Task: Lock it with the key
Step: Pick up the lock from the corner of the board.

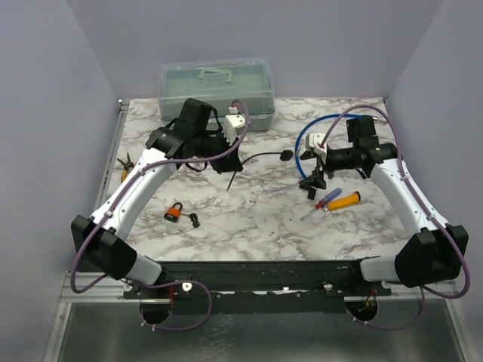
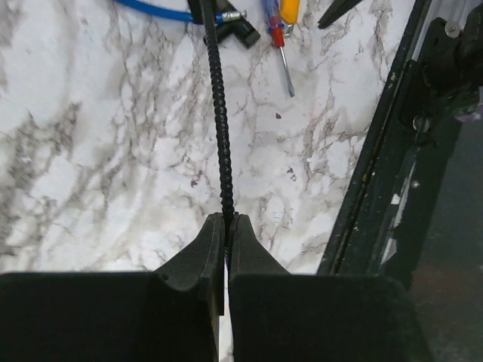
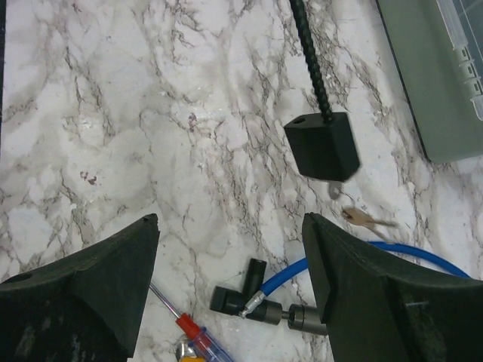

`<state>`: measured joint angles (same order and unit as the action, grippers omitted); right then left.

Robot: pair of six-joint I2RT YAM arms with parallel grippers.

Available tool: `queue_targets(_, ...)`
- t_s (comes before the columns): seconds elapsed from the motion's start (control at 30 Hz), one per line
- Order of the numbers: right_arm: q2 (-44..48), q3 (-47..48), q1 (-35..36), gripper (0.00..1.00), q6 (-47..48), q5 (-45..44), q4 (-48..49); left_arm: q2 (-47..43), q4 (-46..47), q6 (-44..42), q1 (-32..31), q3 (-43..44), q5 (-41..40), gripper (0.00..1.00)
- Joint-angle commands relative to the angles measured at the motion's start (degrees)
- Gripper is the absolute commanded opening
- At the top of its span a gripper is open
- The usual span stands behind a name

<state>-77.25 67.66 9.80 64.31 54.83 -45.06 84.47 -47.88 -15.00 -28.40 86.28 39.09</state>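
Marble table (image 1: 256, 219); cable held, key loose
Left gripper (image 2: 226, 220) pinches cable (image 2: 219, 113); right gripper (image 3: 230, 226) spread above key (image 3: 364, 219), lower right; grasping lock block on cable likely next.

A lidded box (image 1: 216, 90) is sitting at the far edge of the desk (image 1: 256, 226), left of centre. In front of it, a ribbed cable (image 2: 219, 113) is running rightward from the left pincer (image 2: 226, 220), which is clamping it, and ending in a lock block (image 3: 323, 145) mid-desk. A key (image 3: 367, 219) is lying between that block and a looped hose (image 2: 162, 11). Two screwdrivers (image 1: 332, 200) are lying nearer, right of centre. A padlock (image 1: 175, 212) is lying near left, with small keys (image 1: 195, 220) just right of it. Pliers (image 1: 124, 164) are lying at the left edge.
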Motion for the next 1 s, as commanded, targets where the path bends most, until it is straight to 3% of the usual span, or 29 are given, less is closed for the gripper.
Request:
queue_targets(0.0, -0.4, 0.6, 0.5, 0.81, -6.6, 4.2, 3.6, -6.5, 1.3, -13.8, 0.0, 0.5, 1.4, 0.00)
queue_targets(0.2, -1.8, 1.2, 0.5, 0.72, -8.2, 6.5, 5.0, -9.6, 3.2, -21.6, -0.1, -0.1, 5.5, 0.00)
queue_targets(0.6, -2.7, -0.1, 2.0, 0.68, -8.0, 16.1, 3.4, -11.3, 6.1, -20.2, -0.1, -1.0, 5.9, 0.00)
queue_targets(0.87, -3.1, 0.1, 3.3, 0.54, -9.6, 17.0, 5.1, -10.7, 8.8, -16.9, -0.1, -0.6, 5.0, 0.00)
queue_targets(0.97, -3.3, 0.2, 3.9, 0.53, -11.0, 17.5, 6.4, -11.0, 9.5, -16.2, -0.1, -1.0, 4.9, 0.00)
